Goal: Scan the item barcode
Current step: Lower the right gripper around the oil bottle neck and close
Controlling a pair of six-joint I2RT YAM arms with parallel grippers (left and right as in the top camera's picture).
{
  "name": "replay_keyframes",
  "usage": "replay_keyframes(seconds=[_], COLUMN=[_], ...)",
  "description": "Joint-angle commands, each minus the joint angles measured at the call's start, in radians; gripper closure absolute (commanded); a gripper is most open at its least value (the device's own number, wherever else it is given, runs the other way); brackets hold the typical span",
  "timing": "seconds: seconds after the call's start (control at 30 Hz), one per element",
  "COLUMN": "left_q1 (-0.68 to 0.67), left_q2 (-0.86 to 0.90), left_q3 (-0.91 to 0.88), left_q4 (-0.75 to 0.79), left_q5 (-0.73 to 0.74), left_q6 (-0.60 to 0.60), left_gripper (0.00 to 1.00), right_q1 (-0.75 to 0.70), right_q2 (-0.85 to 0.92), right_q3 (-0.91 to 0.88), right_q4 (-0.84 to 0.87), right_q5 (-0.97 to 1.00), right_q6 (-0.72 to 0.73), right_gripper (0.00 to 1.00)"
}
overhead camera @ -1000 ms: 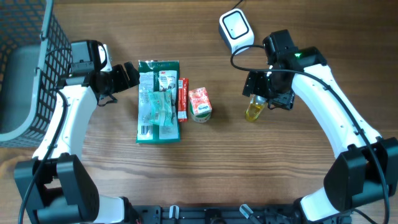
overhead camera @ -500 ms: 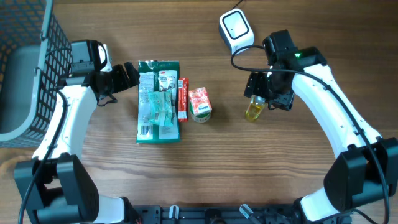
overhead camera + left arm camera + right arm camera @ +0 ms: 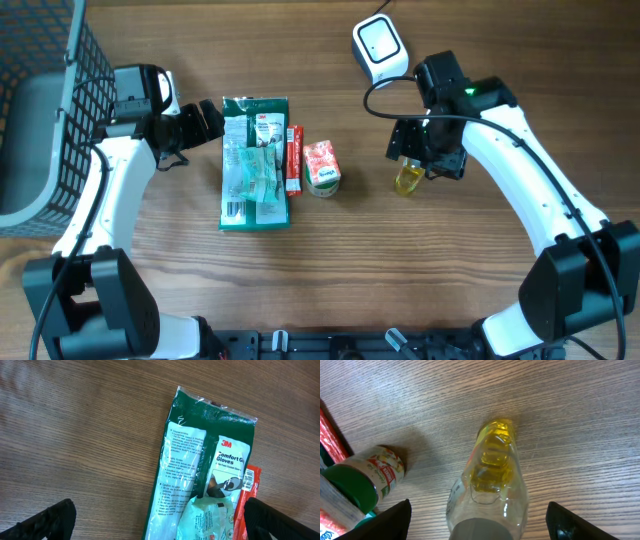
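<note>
A small clear bottle of yellow liquid [image 3: 406, 181] stands on the wood table right of centre. My right gripper [image 3: 420, 158] hovers directly over it. In the right wrist view the bottle [image 3: 490, 480] stands between the two wide-apart fingertips [image 3: 390, 520], and neither touches it; the right gripper [image 3: 480, 527] is open. The white barcode scanner [image 3: 380, 44] lies at the back, its cable running out of view behind it. My left gripper [image 3: 207, 121] is open at the top left corner of a green glove pack [image 3: 255, 162]. In the left wrist view the left gripper [image 3: 162, 522] has the pack [image 3: 205, 475] partly between its fingers.
A red sachet [image 3: 293, 160] lies beside the glove pack, and a small jar with a red-and-white label [image 3: 321, 167] stands right of it. A dark wire basket [image 3: 40, 100] fills the left edge of the table.
My right arm has shifted slightly left over the bottle, with its jaws a little narrower. The bottle and the left arm have not moved.
</note>
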Motion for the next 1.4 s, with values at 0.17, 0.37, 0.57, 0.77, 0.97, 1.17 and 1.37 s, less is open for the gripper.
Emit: replay_keyframes(seconds=[0.17, 0.37, 0.57, 0.77, 0.97, 1.17, 1.37], left_q1=[0.009, 0.009, 0.009, 0.008, 0.009, 0.008, 0.009], left_q2=[-0.011, -0.011, -0.011, -0.011, -0.011, -0.011, -0.011], left_q3=[0.013, 0.013, 0.013, 0.013, 0.013, 0.013, 0.013], left_q4=[0.003, 0.004, 0.003, 0.003, 0.003, 0.003, 0.003], left_q5=[-0.006, -0.007, -0.007, -0.007, -0.007, -0.006, -0.007], left_q6=[0.009, 0.009, 0.009, 0.009, 0.009, 0.009, 0.009], left_gripper=[0.0, 0.0, 0.0, 0.0, 0.0, 0.0, 0.0], right_q1=[0.003, 0.003, 0.003, 0.003, 0.003, 0.003, 0.008], right_q2=[0.014, 0.014, 0.014, 0.014, 0.014, 0.015, 0.017], right_q3=[-0.009, -0.009, -0.009, -0.009, -0.009, -0.009, -0.009], right_q4=[0.0, 0.001, 0.001, 0.001, 0.0, 0.001, 0.001], right_q5=[0.026, 0.03, 0.031, 0.033, 0.033, 0.036, 0.04], right_q6=[0.063, 0.062, 0.063, 0.063, 0.063, 0.063, 0.063], right_gripper=[0.18, 0.18, 0.18, 0.18, 0.19, 0.19, 0.19])
